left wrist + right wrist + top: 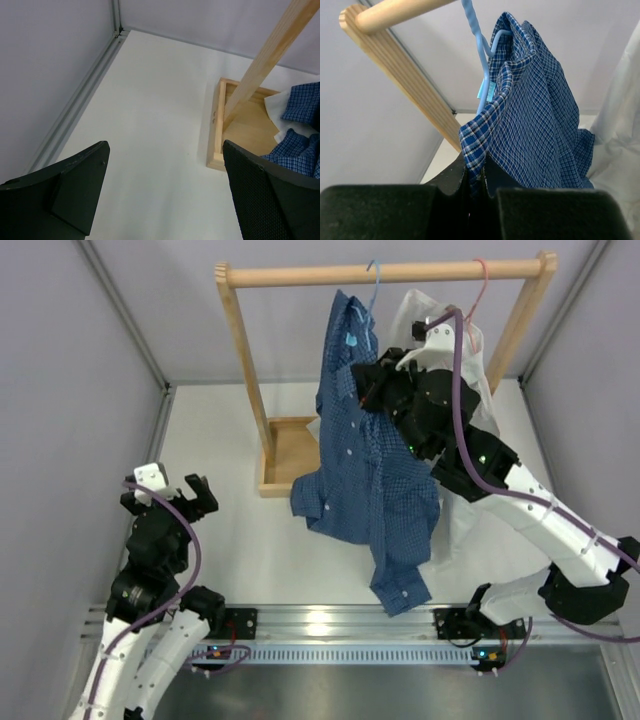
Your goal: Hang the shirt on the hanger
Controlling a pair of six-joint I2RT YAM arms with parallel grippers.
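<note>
Under the rail, right tool pinches shirt edge, seemingly draped over hanger.

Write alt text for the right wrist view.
The right gripper, shut, pinches an edge of the dark blue checked shirt, which hangs bunched on the light-blue hanger. The hanger's neck rises toward a wooden rail at upper left; a white shirt shows at the right edge.

The dark blue checked shirt hangs bunched on the light-blue hanger hooked over the wooden rail, its edge pinched in my right end effector.
</note>
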